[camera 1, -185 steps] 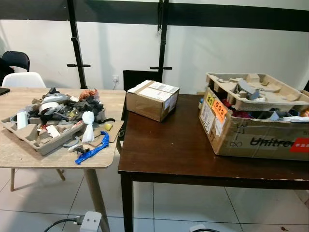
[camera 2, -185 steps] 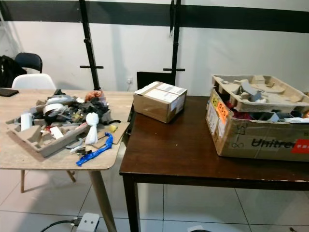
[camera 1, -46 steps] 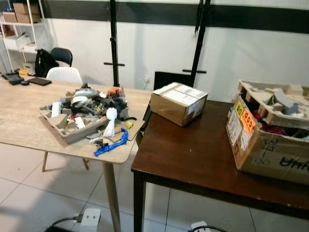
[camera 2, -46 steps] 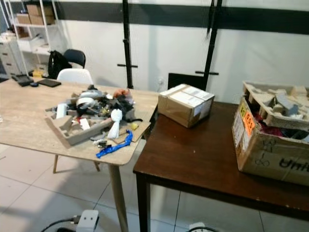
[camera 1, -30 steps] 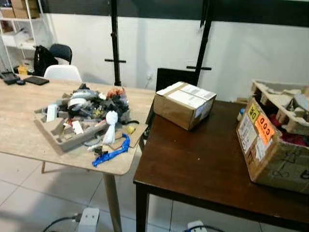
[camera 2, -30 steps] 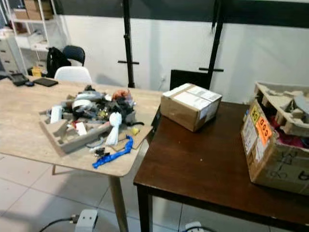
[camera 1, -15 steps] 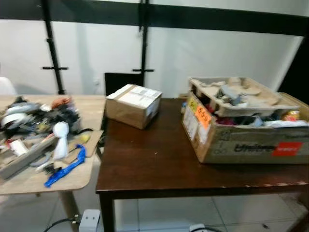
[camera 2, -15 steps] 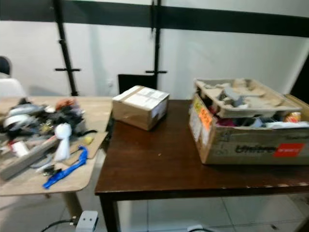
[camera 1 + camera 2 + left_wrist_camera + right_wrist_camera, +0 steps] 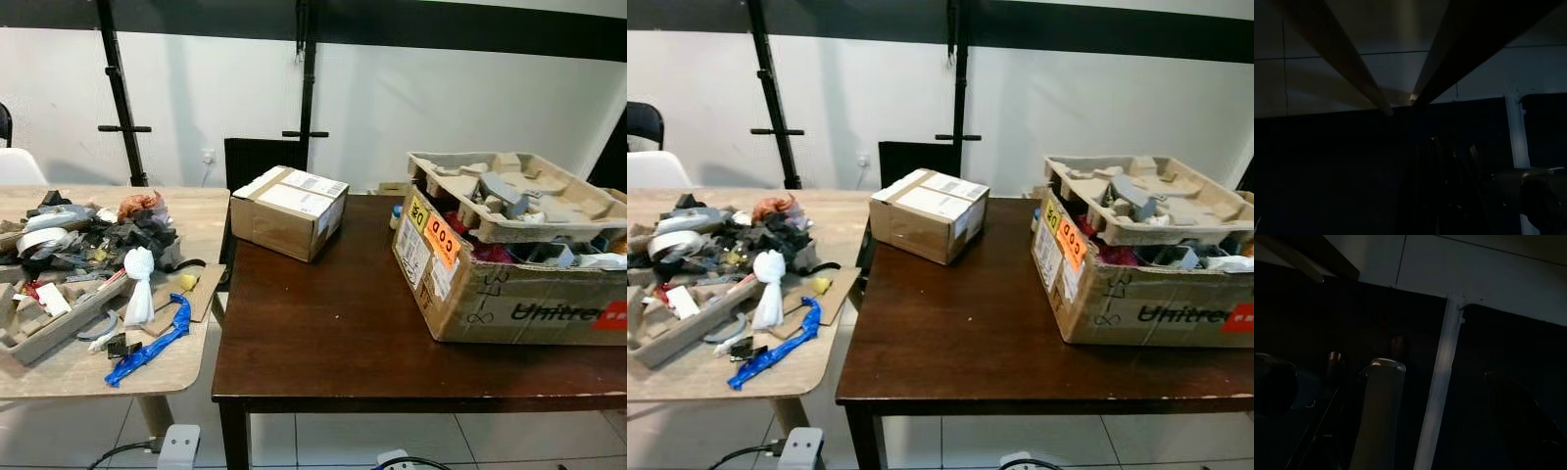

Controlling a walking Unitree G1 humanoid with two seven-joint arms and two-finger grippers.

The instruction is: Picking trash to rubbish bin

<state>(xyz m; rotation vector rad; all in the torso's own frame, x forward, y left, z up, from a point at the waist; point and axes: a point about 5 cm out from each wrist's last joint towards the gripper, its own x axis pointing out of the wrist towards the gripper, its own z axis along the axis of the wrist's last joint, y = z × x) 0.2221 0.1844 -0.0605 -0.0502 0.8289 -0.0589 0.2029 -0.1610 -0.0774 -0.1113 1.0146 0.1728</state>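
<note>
I see the trash pile (image 9: 93,250), crumpled plastic, dark scraps and a moulded pulp tray, on the pale wood table (image 9: 59,367). A taped cardboard box (image 9: 288,211) sits on the glossy dark table (image 9: 323,333). Both wrist views are dark; I cannot tell either gripper's finger state.

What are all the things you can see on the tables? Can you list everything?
dark table: one, dark brown, centre and right
light table: one, pale wood, left
small box: one, brown cardboard, taped shut, back of the dark table
big box: one, brown cardboard, orange stickers, full of stuff, right
pulp tray: one, beige, on top of the big box
trash pile: one, mixed grey, black and white, on the light table
blue strip: one, blue, front of the pile
power strip: one, white, on the floor
</note>
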